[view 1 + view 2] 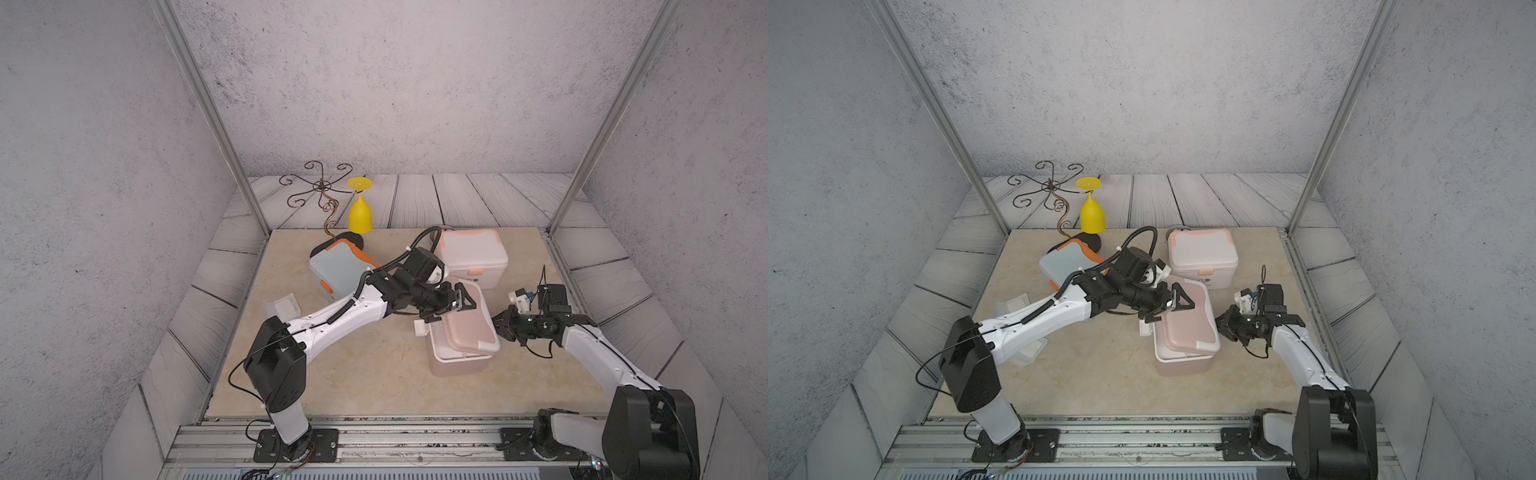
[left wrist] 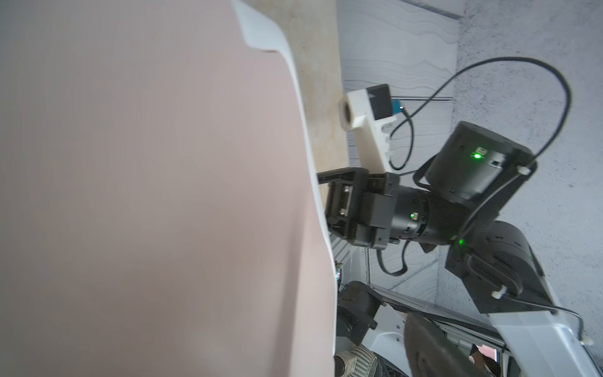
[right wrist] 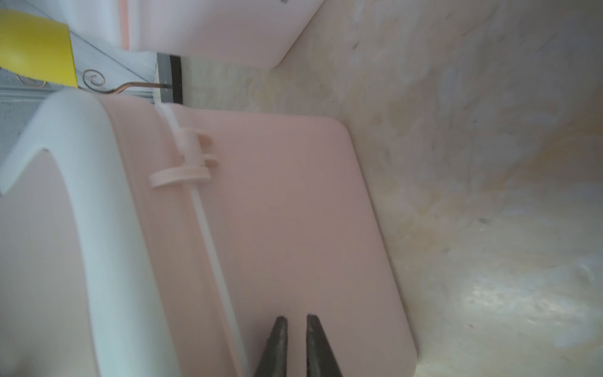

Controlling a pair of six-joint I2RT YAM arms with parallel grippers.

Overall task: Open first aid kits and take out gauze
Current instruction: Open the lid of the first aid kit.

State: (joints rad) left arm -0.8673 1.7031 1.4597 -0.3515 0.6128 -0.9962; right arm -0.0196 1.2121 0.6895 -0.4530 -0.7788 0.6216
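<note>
At the far left we are seeing gauze [image 1: 286, 307] lying on the surface [image 1: 353, 386] beside the left arm. In a top view more clear-edged packets [image 1: 1030, 353] are showing, half hidden under that arm. Behind them the blue box [image 1: 338, 270] is sitting closed, just beside the black foot of the wire stand [image 1: 320, 185]. A yellow glass [image 1: 360, 216] is hanging upside down from the stand.

The left arm is reaching across to the pink box [image 1: 457, 365]. The left gripper [image 1: 453, 311] is standing wide open, its fingers [image 1: 465, 299] spread over the left part of the lid [image 1: 469, 328]. One finger is lying above the lid top, and the other is down by the rim near the white latch [image 1: 420, 328], which is hanging loose. We cannot tell whether either finger is pressing on the lid. The lid is sitting skewed and raised on its base, not flush.

Behind, the white box [image 1: 473, 253] is standing closed, with only a narrow gap between it and the pink box.

The right gripper [image 1: 500, 326] is nearly closed, with only a slit showing between its fingers [image 3: 279, 342], and it is holding nothing. Its tips are touching the pink box's right side, by the hinge [image 3: 192, 153].

Open room is lying along the front of the surface, ahead of the pink box. To the right of the right arm, the surface edge and the frame rail [image 1: 559, 266] are sitting close.
</note>
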